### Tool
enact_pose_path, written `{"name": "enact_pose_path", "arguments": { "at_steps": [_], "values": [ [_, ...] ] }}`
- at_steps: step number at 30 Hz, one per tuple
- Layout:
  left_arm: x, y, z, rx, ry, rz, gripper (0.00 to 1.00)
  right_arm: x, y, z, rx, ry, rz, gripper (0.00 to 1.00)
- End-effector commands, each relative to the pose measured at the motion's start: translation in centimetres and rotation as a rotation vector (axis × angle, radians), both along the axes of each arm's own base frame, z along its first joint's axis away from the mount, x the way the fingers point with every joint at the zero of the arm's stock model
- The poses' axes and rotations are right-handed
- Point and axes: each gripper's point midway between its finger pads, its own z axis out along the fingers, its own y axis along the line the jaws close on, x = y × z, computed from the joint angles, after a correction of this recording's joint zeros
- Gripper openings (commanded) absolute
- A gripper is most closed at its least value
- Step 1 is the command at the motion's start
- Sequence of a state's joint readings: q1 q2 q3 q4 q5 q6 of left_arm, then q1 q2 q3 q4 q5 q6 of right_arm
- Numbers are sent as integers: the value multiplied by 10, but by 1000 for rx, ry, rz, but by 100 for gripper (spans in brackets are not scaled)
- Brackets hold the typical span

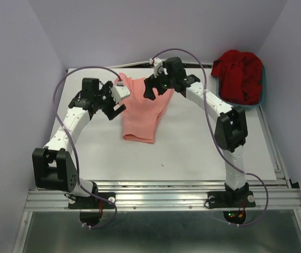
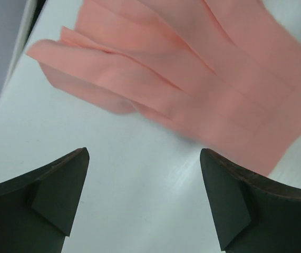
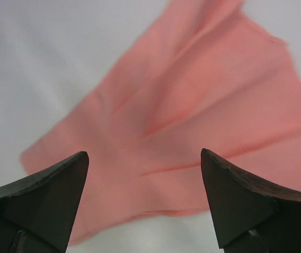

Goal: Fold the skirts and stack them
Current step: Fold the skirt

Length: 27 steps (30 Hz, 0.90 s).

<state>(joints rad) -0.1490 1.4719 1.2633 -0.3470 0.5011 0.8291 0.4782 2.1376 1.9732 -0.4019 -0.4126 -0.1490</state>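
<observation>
The salmon-pink pleated skirt (image 1: 144,110) lies flat on the white table (image 1: 192,153), its narrow end toward me. My left gripper (image 1: 119,100) hovers at its left edge, open and empty; in the left wrist view the gripper (image 2: 144,153) is over bare table with the skirt (image 2: 203,79) just beyond its fingertips. My right gripper (image 1: 154,90) hovers above the skirt's far right part, open and empty; in the right wrist view the gripper (image 3: 144,153) frames the skirt (image 3: 192,105) near its edge. The deep red skirt (image 1: 240,74) lies crumpled in the basin.
The teal plastic basin (image 1: 262,87) stands at the table's back right corner. Purple cables loop over both arms. Lilac walls close in the table on the left, back and right.
</observation>
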Motion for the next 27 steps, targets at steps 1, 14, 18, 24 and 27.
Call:
{"name": "enact_pose_path", "arguments": {
  "at_steps": [1, 14, 18, 24, 27],
  "values": [
    [-56, 14, -63, 293, -44, -343, 97, -80, 35, -38, 87, 319, 196, 89],
    [-103, -10, -131, 509, -550, -523, 99, -122, 25, -161, 14, 622, 159, 66],
    [-106, -25, -137, 519, -660, -535, 99, -122, 18, -181, -35, 643, 126, 64],
    [-103, -30, -158, 541, -666, -535, 99, -125, 14, -195, -60, 670, 111, 64],
    [-91, -40, -153, 515, -673, -512, 99, -127, 14, -198, -61, 682, 116, 64]
  ]
}}
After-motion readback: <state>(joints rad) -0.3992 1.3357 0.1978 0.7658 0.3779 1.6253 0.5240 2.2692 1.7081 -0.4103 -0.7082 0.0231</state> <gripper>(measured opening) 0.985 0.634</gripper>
